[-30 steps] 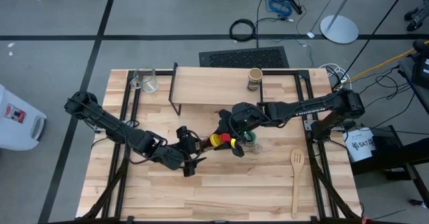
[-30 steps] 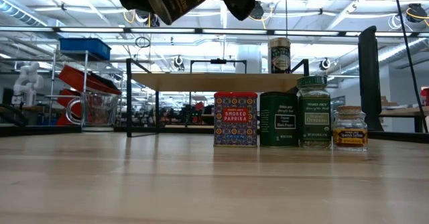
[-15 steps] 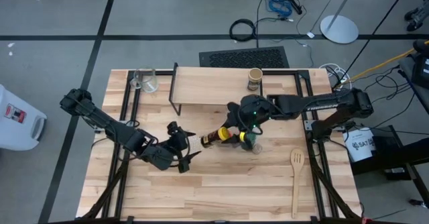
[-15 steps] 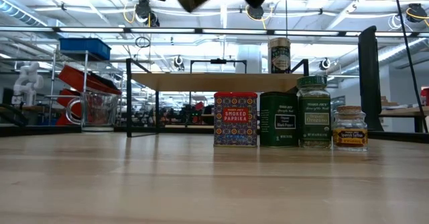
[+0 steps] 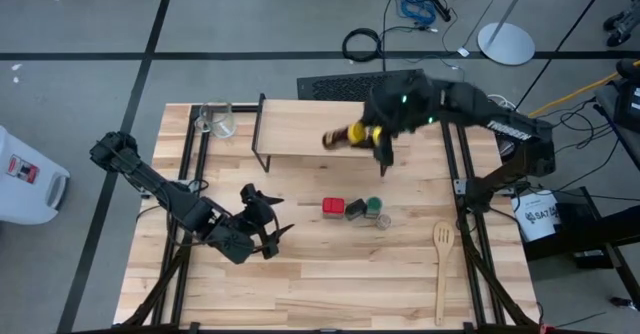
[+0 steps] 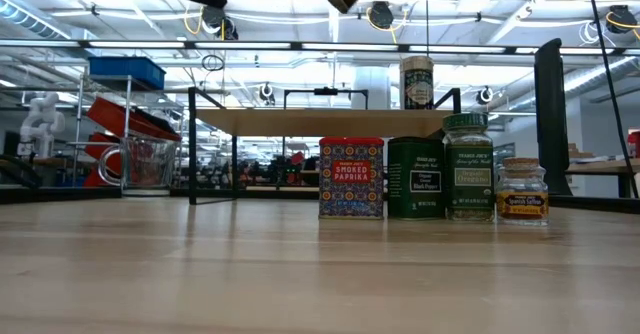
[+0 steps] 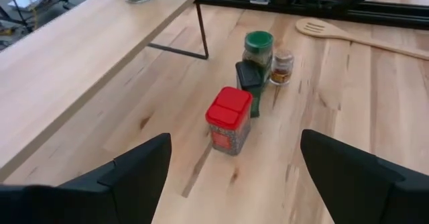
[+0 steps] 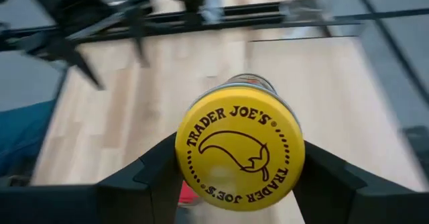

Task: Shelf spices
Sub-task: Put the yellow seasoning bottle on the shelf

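One tan jar is already set on the shelf, a yellow-lidded jar is clamped above it in the right gripper, four spices are left on the table, and the left gripper is held wide and empty.

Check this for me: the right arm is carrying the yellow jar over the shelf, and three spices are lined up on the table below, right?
Not quite. Four spices stand in the row on the table, not three: the red tin, dark tin, green-lidded jar and tiny brown jar, as the low view shows. The rest holds: the right gripper carries the yellow jar over the shelf.
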Robot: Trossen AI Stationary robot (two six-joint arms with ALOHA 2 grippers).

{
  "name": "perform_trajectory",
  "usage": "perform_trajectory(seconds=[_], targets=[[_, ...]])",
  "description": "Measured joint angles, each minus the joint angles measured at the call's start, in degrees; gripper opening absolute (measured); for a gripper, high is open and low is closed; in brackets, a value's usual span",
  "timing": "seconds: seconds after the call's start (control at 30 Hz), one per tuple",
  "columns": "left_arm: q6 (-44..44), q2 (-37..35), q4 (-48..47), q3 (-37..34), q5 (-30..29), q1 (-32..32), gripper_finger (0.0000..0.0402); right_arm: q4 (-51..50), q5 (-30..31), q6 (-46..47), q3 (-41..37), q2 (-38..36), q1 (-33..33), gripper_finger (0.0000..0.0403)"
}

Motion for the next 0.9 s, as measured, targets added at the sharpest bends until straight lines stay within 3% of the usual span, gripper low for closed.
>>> perform_trajectory(seconds=[0.4, 0.9], targets=[[1.9, 0.02, 0.06, 0.0, -3.95, 0.08, 0.0341, -6.41, 0.56, -6.48, 1.56, 2.72, -15.48, 0.0223], [4.33, 0.07, 0.11, 0.0, -5.8, 5.03, 0.0341, -10.34, 0.48, -15.53, 1.56, 10.16, -20.23, 0.0223]])
